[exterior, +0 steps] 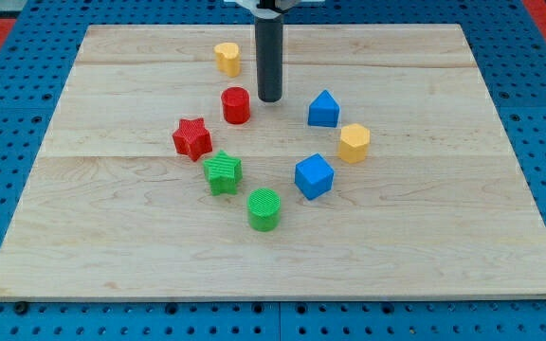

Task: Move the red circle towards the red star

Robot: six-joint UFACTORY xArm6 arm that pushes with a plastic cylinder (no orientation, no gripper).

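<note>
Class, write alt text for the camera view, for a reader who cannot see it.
My tip rests just right of the red circle, with the red star below and left of the circle on a wooden board. Yellow, blue and green blocks ring the centre.

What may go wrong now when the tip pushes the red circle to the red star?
My tip stands at the red circle's right, slightly above. An off-centre push may let the circle slip past the red star. Pushed too far, it may knock the star into the green star.
</note>
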